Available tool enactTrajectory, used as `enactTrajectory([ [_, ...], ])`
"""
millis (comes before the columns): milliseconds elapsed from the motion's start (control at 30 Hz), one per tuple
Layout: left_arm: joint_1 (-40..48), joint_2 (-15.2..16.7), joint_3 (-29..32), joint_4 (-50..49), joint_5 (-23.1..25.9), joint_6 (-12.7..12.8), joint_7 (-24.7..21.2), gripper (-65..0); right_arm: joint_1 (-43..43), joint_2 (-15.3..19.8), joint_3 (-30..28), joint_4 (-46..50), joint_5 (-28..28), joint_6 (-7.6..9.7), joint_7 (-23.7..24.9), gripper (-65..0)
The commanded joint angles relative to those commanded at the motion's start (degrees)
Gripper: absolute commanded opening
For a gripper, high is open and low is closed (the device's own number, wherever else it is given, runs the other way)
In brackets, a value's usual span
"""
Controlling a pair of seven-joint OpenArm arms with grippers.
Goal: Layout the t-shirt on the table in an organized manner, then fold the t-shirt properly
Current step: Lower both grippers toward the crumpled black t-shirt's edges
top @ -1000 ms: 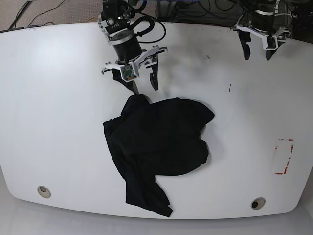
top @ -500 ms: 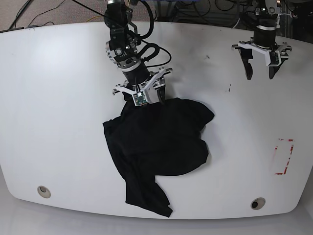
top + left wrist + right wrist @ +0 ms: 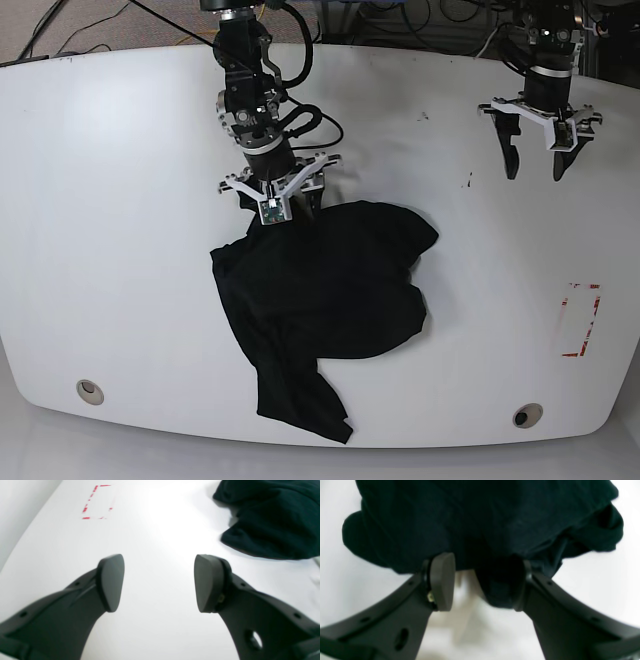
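The black t-shirt [image 3: 330, 290] lies crumpled in a heap near the middle of the white table [image 3: 120, 200]. My right gripper [image 3: 278, 208] is at the shirt's far edge, open. In the right wrist view its fingers [image 3: 442, 580] straddle that edge, and a fold of the t-shirt [image 3: 480, 517] bulges against the inner face of the right-hand finger. My left gripper [image 3: 535, 150] hangs open over bare table at the far right, apart from the cloth. In the left wrist view the left gripper [image 3: 160, 582] holds nothing, and the t-shirt [image 3: 270, 517] lies ahead to the upper right.
A red tape rectangle [image 3: 580, 320] marks the table's right side, also in the left wrist view as red tape [image 3: 96, 502]. Two round grommet holes [image 3: 90, 390] [image 3: 527, 415] sit near the front edge. Cables lie beyond the table's far edge.
My right gripper has come down and forward from the bare table onto the shirt's far edge. The left arm has shifted a little to the right. The shirt has kept its shape.
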Motion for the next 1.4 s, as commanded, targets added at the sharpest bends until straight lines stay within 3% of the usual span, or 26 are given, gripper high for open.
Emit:
enactTrajectory([
  [300,-0.5,0.3,0.2,0.0,0.0,0.0,0.0,-25.7,-2.8,0.3,-0.1,3.1,4.5,-4.40,-0.2,-31.7],
  [500,-1.1,0.3,1.3,-0.1,0.2,0.0,0.0,-25.7,-5.2,0.4,0.0,3.9,4.5,-4.48,-0.3,-31.7],
  [733,-1.1,0.4,3.1,-0.2,4.6,0.0,0.0,-25.7,-4.7,2.9,0.0,0.4,4.9,-4.57,-0.3,-31.7],
  [1233,-2.7,1.8,4.8,-0.3,5.4,0.0,0.1,-25.7,2.3,3.3,0.1,-10.1,4.9,-3.87,0.0,-31.7],
  [1400,-4.2,1.8,4.8,-0.3,5.0,0.0,3.7,-25.7,2.8,3.3,0.1,-11.4,4.9,-3.87,0.1,-32.3],
])
